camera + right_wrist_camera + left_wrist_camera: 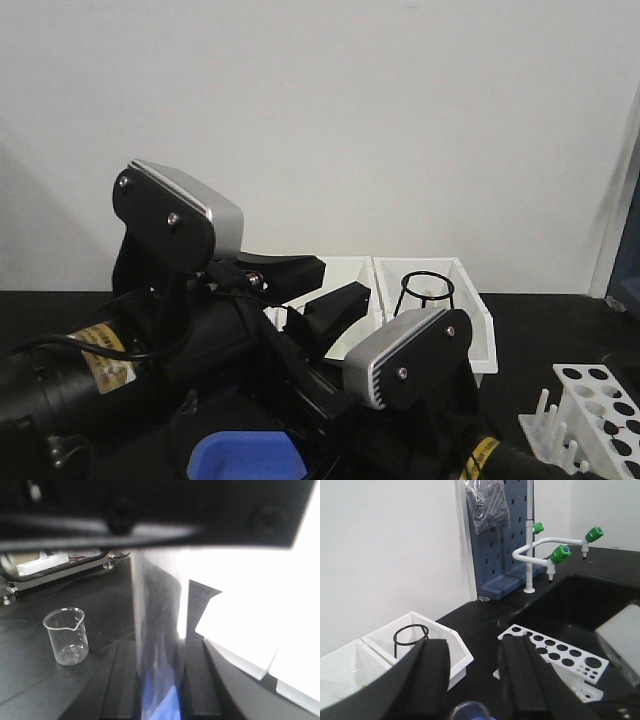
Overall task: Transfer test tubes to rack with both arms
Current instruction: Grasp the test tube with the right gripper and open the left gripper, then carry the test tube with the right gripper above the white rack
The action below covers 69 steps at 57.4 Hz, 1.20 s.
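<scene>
Barely under way, to judge by the rack point(555, 655) ahead of the left tool point(476, 642) and a little to its right: look along the top and find every visible hole empty, with no tube stood in it yet. Note the left tool about half open and gripping nothing, with only black bench point(480, 617) beyond and a blue rim point(470, 711) low between its fingers point(427, 680). Turn to the right tool point(160, 647) and see it clamped, by the look of it, on one test tube point(155, 605), held upright and so close to the lens as to blur. Off to the left of that tool, well apart, a small clear beaker point(67, 637) standing on the bench; off to its right, a washed-out white bin point(240, 640). Reckon one tube in hand, then, and none delivered. Left to do: carry it across to the rack, lower it into a hole, let go, and fetch any further tubes, none of them in view here. Cannot tell how many.
</scene>
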### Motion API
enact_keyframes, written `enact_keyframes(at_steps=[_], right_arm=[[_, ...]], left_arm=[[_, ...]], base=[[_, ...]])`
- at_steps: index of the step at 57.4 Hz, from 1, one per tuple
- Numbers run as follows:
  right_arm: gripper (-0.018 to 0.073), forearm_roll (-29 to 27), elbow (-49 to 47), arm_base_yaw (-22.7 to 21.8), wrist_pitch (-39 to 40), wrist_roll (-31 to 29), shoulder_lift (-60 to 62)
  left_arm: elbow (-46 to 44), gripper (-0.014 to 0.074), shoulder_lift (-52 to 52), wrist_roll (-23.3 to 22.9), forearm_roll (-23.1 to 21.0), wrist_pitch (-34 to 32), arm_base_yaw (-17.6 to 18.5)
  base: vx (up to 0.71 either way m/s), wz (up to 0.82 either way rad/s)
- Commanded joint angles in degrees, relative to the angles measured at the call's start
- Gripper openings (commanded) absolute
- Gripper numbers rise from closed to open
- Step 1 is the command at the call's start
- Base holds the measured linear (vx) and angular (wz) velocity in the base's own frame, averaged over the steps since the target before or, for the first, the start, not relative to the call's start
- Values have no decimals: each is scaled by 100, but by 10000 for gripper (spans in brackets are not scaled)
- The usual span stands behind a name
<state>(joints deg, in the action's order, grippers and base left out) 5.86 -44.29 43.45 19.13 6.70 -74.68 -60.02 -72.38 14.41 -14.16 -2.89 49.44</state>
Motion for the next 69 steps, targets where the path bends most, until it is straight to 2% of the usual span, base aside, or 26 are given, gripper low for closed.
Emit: enact_keyframes(at_steps=[1, 21, 31, 37, 51, 69], right_arm=[[-8, 4, -195, -13, 351, -32, 137], [-8, 4, -195, -18, 285, -64, 137], [-8, -185, -195, -231, 379, -489, 137], [-8, -405, -195, -697, 379, -536, 154], [-8, -340, -195, -1988, 288, -813, 504], [-7, -320, -195, -4173, -374, -943, 1252]], left_arm=[[-209, 376, 266, 158, 4, -554, -11], [-201, 376, 564, 151, -1, -490, -577], [-201, 376, 726, 146, -2, -211, -814], [-201, 376, 766, 146, -2, 43, -928], [-201, 376, 791, 140, -2, 510, -973], [-201, 376, 791, 134, -2, 571, -973]], base=[[0, 0], [0, 0], [0, 0], [0, 0], [0, 0], [0, 0]])
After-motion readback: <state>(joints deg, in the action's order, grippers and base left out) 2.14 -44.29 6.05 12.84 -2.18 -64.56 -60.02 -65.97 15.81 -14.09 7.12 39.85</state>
